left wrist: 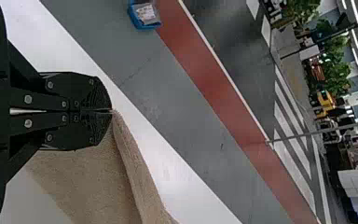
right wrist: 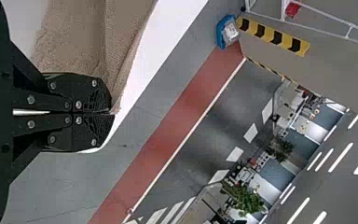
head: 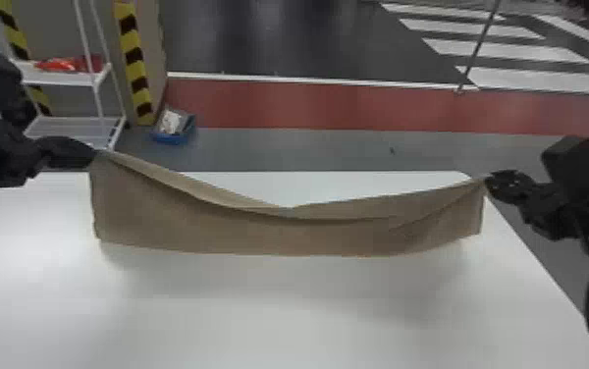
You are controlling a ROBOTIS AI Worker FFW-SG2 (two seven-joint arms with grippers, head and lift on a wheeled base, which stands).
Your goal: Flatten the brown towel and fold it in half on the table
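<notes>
The brown towel [head: 279,233] hangs stretched between both grippers above the white table [head: 269,314], its top edge sagging in the middle and a fold running along it. My left gripper [head: 93,151] is at its upper left corner and my right gripper [head: 488,180] at its upper right corner. In the left wrist view the left gripper [left wrist: 111,111] is shut on a corner of the towel [left wrist: 93,182]. The right wrist view has the right gripper [right wrist: 112,113] shut on the other corner of the towel [right wrist: 79,37].
Beyond the table's far edge, a blue bin [head: 173,128] stands on the floor. At the far left are a white shelf rack [head: 70,78] and a yellow-black striped post [head: 134,64].
</notes>
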